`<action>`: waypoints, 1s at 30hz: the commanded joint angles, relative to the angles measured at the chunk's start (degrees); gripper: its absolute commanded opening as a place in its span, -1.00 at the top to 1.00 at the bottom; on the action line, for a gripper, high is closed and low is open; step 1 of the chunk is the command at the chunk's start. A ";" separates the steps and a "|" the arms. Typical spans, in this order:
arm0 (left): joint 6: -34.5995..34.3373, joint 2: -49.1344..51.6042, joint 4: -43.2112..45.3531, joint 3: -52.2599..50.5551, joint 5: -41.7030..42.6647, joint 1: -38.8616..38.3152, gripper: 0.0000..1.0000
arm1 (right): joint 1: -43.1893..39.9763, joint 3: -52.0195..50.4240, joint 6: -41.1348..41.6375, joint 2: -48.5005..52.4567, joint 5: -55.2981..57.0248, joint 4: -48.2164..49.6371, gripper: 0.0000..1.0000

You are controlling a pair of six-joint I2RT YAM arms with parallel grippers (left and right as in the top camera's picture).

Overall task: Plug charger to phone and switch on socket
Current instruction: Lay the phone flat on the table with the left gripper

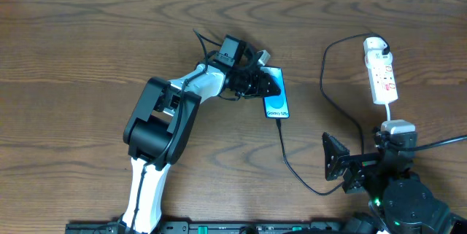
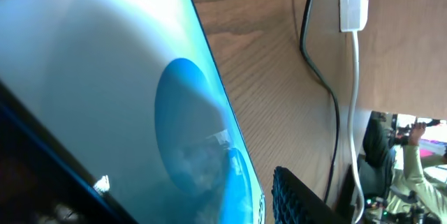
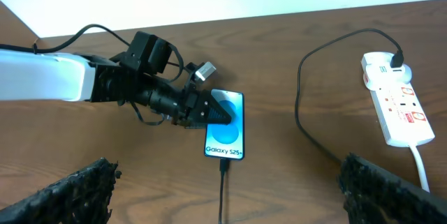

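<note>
The phone (image 1: 276, 100) lies flat mid-table, its white and blue screen (image 3: 226, 135) lit with dark text at the near short edge. The black charger (image 1: 293, 170) is plugged into that near edge, and its cable (image 3: 222, 190) runs toward me. My left gripper (image 1: 264, 82) straddles the phone's far half. In the left wrist view the phone (image 2: 140, 98) fills about the left half of the frame, and one fingertip (image 2: 293, 196) stands slightly clear of its edge. The white socket (image 1: 381, 73) lies at the far right with the cable's other end in it. My right gripper (image 1: 368, 154) hovers wide open, holding nothing.
The charger cable loops from the socket (image 3: 397, 109) round to the phone across the bare wood. The socket's white cord (image 2: 356, 112) trails toward the table's front right, beside my right arm. The left arm's white body (image 1: 157, 128) reaches in from the front left.
</note>
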 commanded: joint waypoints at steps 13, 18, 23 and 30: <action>2.93 0.98 -1.86 -0.94 -11.91 0.20 0.08 | 0.17 -0.44 2.08 0.28 0.94 0.09 -0.98; 1.53 0.98 -1.90 -0.94 -15.72 0.24 0.08 | 0.17 -0.44 2.08 0.28 0.92 0.09 -0.99; 0.33 0.98 -1.88 -0.94 -17.31 0.24 0.08 | 0.17 -0.44 2.10 0.28 0.94 0.09 -0.98; 0.98 0.98 -1.90 -0.94 -16.90 0.09 0.03 | 0.17 -0.44 2.08 0.28 0.96 0.11 -0.98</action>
